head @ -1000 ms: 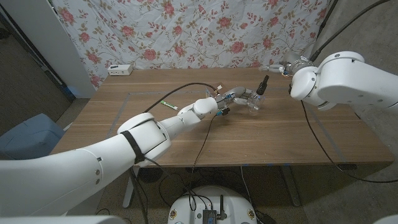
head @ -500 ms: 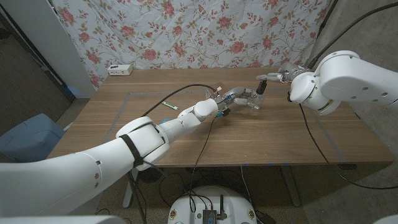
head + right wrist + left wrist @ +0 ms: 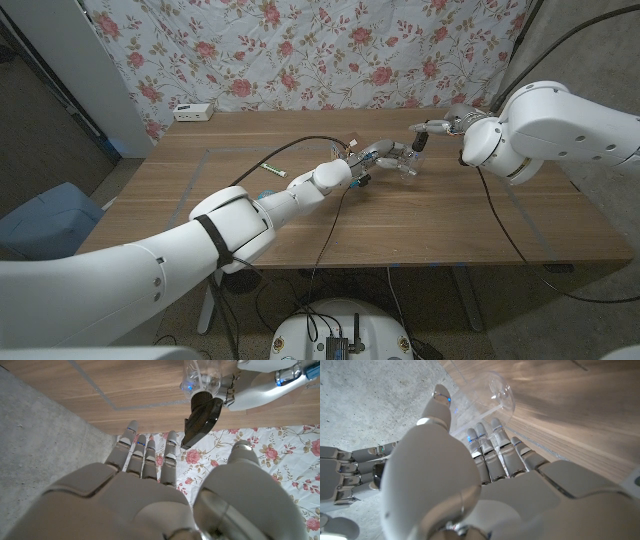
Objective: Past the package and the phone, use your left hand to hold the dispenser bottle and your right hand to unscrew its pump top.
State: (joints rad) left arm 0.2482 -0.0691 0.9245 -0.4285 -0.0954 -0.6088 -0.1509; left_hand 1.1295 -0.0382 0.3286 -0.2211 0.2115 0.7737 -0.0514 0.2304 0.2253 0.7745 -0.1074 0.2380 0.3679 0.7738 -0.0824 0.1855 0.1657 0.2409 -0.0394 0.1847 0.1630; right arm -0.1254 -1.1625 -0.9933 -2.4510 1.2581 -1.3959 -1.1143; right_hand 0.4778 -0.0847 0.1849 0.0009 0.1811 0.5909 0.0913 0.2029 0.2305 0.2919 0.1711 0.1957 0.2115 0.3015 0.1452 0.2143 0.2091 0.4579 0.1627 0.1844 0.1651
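**Dispenser bottle held, pump top not yet gripped**

Wooden bench (image 3: pixel 420 225) backed by floral cloth (image 3: pixel 300 50). Left hand (image 3: pixel 385 157) wrapped around clear dispenser bottle (image 3: pixel 408 165) at far centre-right of bench. Right hand (image 3: pixel 440 124) just beside black pump top (image 3: pixel 422 137), fingers (image 3: pixel 145 457) extended and apart, holding nothing. White box (image 3: pixel 194 112) at far left edge. Small green item (image 3: pixel 272 170) left of bottle.
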